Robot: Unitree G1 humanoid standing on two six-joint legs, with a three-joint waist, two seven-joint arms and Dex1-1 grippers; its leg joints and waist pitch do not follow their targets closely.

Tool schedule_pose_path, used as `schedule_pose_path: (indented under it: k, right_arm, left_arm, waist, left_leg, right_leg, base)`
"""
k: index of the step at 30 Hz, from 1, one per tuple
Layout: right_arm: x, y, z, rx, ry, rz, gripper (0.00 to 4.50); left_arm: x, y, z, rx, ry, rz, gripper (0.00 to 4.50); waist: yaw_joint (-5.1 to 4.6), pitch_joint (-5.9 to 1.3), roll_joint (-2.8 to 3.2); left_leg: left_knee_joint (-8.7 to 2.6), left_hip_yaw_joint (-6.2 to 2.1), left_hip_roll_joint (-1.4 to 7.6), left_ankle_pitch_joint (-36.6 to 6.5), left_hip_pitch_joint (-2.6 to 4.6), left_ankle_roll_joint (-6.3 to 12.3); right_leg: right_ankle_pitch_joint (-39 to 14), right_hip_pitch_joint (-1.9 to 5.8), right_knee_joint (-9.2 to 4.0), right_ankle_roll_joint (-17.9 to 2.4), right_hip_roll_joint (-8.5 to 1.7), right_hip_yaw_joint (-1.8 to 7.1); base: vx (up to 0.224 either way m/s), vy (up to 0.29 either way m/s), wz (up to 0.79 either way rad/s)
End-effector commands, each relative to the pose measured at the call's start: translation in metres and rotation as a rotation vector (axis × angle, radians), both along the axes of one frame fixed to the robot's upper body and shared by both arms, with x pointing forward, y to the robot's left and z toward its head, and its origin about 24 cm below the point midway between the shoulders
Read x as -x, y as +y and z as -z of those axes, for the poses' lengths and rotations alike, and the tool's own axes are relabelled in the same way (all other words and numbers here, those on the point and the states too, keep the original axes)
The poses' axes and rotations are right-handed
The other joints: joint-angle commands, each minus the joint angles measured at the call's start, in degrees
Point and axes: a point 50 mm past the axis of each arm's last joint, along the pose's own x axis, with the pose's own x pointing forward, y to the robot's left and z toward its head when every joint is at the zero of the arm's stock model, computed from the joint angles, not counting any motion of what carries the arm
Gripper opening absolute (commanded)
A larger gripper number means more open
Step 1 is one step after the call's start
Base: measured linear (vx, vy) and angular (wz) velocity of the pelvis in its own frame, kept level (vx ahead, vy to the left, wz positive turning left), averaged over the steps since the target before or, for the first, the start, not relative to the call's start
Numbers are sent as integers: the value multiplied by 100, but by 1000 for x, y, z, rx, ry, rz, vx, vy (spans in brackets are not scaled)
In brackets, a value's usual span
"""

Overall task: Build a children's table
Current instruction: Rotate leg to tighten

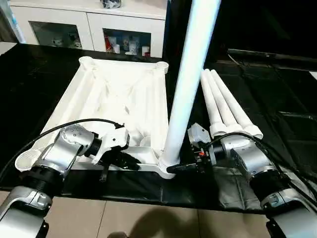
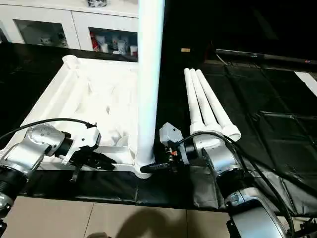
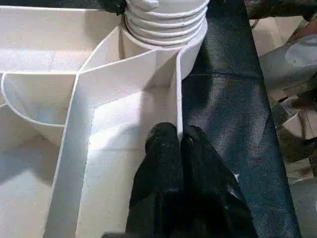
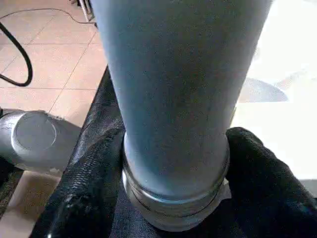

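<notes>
Leg-fitting step: right gripper [image 2: 157, 167] grasps the upright leg [image 1: 188, 84] at its socket; left gripper [image 3: 179, 141], clenched, pinches the tabletop [image 1: 99, 94] rim beside it (three legs [image 1: 225, 106] lie beyond). Next, probably twist it home.

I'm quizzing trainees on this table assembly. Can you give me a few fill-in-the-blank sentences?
1. The upright leg stands in a ____ socket of the tabletop.
2. ____ spare legs lie beside the tabletop.
3. The left end effector pinches the tabletop's ____.

Missing words: corner; three; rim
</notes>
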Motion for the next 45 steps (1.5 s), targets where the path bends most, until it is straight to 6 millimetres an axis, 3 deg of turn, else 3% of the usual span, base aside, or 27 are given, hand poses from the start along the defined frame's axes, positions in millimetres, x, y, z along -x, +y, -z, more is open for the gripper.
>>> schedule_pose_path:
  k: [1,4,8,12,14,16,18,19,21,24,25,28,36,39,43,45]
  right_arm:
    - [-1,0,-5,-11,-6,-23,273]
    - [2,0,-2,-27,16,-18,270]
    - [6,8,6,-116,72,143,269]
    - [4,23,22,-111,121,367,268]
    - [2,39,28,-121,154,476,268]
    - [0,48,28,-135,179,530,267]
    - [-5,56,27,-141,197,594,267]
    - [-7,63,26,-141,218,636,267]
    - [-10,69,25,-137,224,662,267]
    - [-12,80,22,-113,198,698,267]
    - [-12,77,24,-86,162,697,337]
    - [-11,68,27,-78,150,713,344]
    - [-8,33,27,-73,63,692,419]
    - [-6,8,17,-97,28,614,430]
    - [-4,-13,7,-98,-15,521,445]
    - [-2,-24,1,-74,-36,446,445]
  left_arm:
    - [2,-7,4,-29,23,60,0]
    - [0,-7,5,-17,25,23,0]
    - [-6,-16,6,50,-1,-155,0]
    - [-9,-36,1,158,3,-330,0]
    - [-8,-50,-1,188,-3,-408,0]
    - [-8,-56,-2,198,-3,-450,0]
    - [-9,-62,-3,203,-4,-499,0]
    - [-9,-67,-4,207,-5,-535,0]
    - [-10,-72,-4,206,-10,-567,0]
    - [-10,-80,-6,180,-28,-649,0]
    - [-11,-78,-6,169,-38,-655,0]
    - [-10,-74,-5,152,-44,-651,0]
    - [-7,-58,-1,120,-71,-604,0]
    - [-6,-48,-2,113,-78,-521,0]
    - [-1,-40,-1,77,-93,-388,0]
    - [2,-35,-1,52,-91,-295,0]
  waist:
    - [-31,-387,100]
    - [-29,-382,106]
    - [-11,-377,97]
    - [-92,-340,97]
    - [-228,-329,85]
    - [-299,-338,88]
    - [-324,-333,86]
    - [-328,-334,127]
    - [-374,-337,120]
    - [-414,-349,114]
    - [-412,-355,115]
    - [-406,-355,112]
    - [-357,-352,149]
    - [-315,-357,129]
    - [-305,-351,129]
    - [-285,-356,128]
  left_leg:
    - [-359,-47,254,-1096,41,129]
    - [-360,-46,254,-1128,43,125]
    - [-374,-47,289,-1174,70,89]
    - [-404,-86,246,-1470,49,-49]
    - [-437,-125,243,-1547,8,-183]
    - [-407,-118,206,-1517,21,-135]
    - [-384,-101,182,-1392,25,-27]
    - [-386,-103,183,-1355,21,13]
    - [-402,-113,200,-1337,1,-23]
    - [-391,-106,205,-1349,29,-27]
    - [-382,-95,203,-1303,25,18]
    - [-385,-85,188,-1155,-4,119]
    - [-393,-82,207,-1277,36,116]
    - [-385,-78,195,-1211,11,189]
    - [-384,-86,196,-1260,6,285]
    - [-371,-73,211,-1230,36,283]
  right_leg:
    - [-1093,313,-380,-1148,-495,307]
    - [-1143,313,-392,-1140,-496,309]
    - [-1122,307,-381,-1178,-506,319]
    - [-1881,305,-460,-999,-531,302]
    - [-2356,333,-495,-798,-551,287]
    - [-2569,311,-551,-699,-544,288]
    - [-2537,285,-580,-662,-515,296]
    - [-2477,286,-579,-671,-509,299]
    - [-2264,297,-540,-742,-485,290]
    - [-1912,281,-517,-882,-476,293]
    - [-1739,286,-510,-922,-478,304]
    - [-1466,312,-496,-952,-468,303]
    - [-1535,299,-523,-878,-470,311]
    - [-1340,334,-504,-900,-459,312]
    - [-1496,331,-523,-895,-468,303]
    - [-1430,313,-502,-929,-465,314]
  base:
    - [0,0,0]
    - [0,0,0]
    - [0,0,0]
    - [0,0,0]
    - [0,0,0]
    - [0,0,0]
    - [0,0,0]
    - [0,0,0]
    - [0,0,0]
    - [0,0,0]
    - [0,0,0]
    - [0,0,0]
    - [0,0,0]
    - [0,0,0]
    - [0,0,0]
    - [0,0,0]
